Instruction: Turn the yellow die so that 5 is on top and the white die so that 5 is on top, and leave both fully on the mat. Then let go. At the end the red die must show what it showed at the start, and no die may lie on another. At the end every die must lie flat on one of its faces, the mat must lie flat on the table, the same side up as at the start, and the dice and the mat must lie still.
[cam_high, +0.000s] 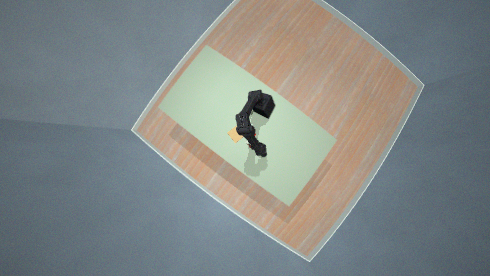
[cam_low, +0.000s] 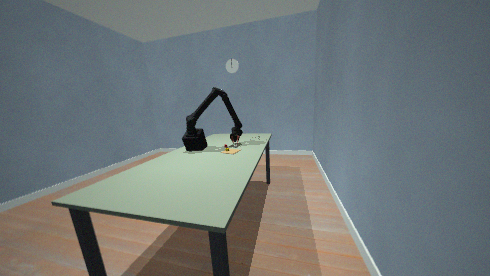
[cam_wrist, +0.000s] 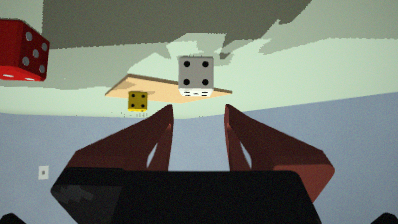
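The tan mat (cam_high: 233, 135) (cam_low: 234, 152) (cam_wrist: 165, 92) lies flat. The yellow die (cam_low: 227, 149) (cam_wrist: 138, 100) stands on it, a 4 facing the wrist camera; its top is too thin to read. The white die (cam_wrist: 196, 72) stands on the table on the wrist camera's side of the mat, off it. Its side shows 4, and its narrow, foreshortened top seems to show 5. The red die (cam_wrist: 30, 50) is nearer, at the left edge of the wrist view, with 5 on one side; its top is not readable. My gripper (cam_low: 236, 143) (cam_wrist: 198, 111) is partly open and empty, its tips apart from the white die.
The black arm base (cam_high: 265, 106) (cam_low: 194, 140) stands on the green table (cam_high: 300, 155) (cam_low: 165, 180). The table's long edge (cam_low: 248, 181) is beyond the mat from the base. The arm hides part of the mat in the overhead view.
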